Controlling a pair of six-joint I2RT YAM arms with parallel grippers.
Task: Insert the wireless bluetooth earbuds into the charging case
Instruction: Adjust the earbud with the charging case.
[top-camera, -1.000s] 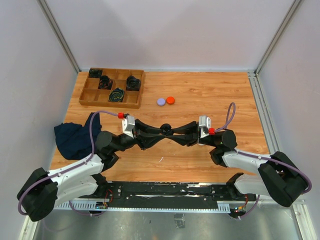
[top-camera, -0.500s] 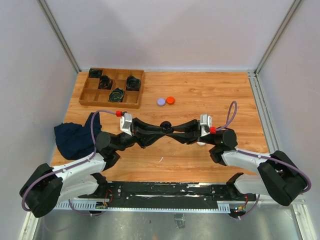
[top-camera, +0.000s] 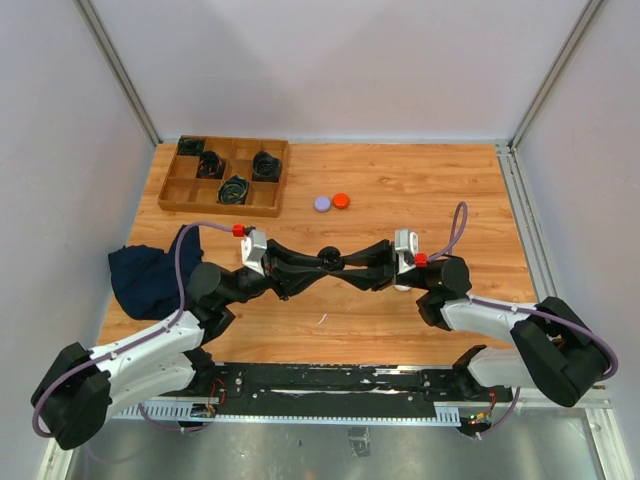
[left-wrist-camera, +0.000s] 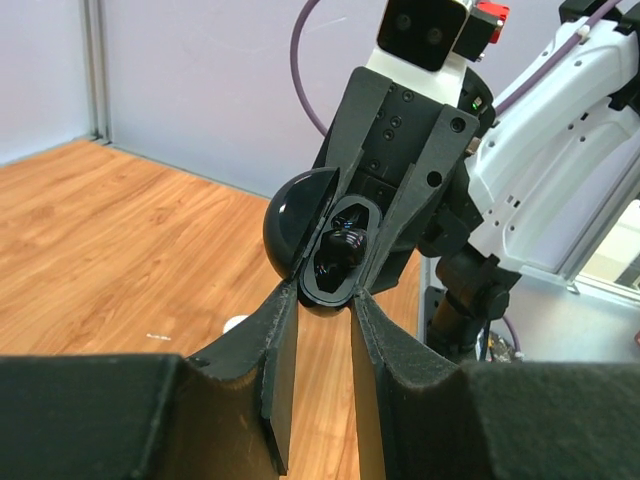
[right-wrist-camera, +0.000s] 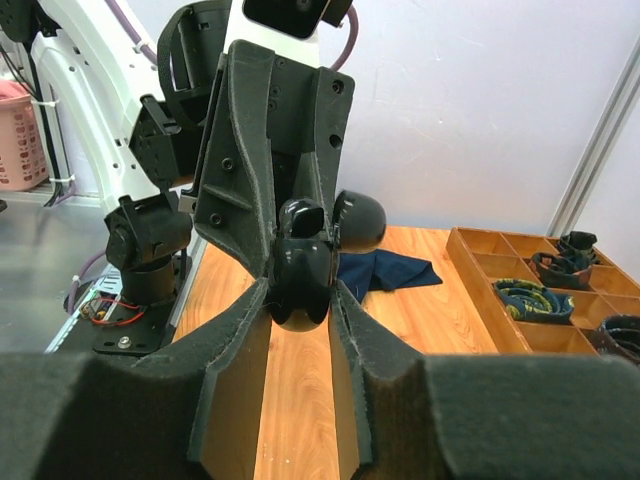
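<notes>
A black charging case (top-camera: 328, 254) hangs above the table's middle, where my two grippers meet. In the left wrist view the case (left-wrist-camera: 322, 292) is open, its domed lid swung aside. A dark earbud (left-wrist-camera: 343, 246) sits in its cavity. My right gripper (right-wrist-camera: 300, 292) is opening slightly on the case body (right-wrist-camera: 300, 275). My left gripper (left-wrist-camera: 328, 296) is nearly closed, its tips pinching the case's near rim. A tiny white piece (left-wrist-camera: 237, 323), perhaps an earbud, lies on the table below. No other earbuds are visible.
A purple disc (top-camera: 322, 203) and an orange disc (top-camera: 341, 200) lie behind the grippers. A wooden compartment tray (top-camera: 190, 196) with rolled dark cloths stands at the back left. A dark blue cloth (top-camera: 150, 275) lies at the left edge.
Both grippers, joined at the case, have barely moved. The left one has closed a little, and the right one has opened a little.
</notes>
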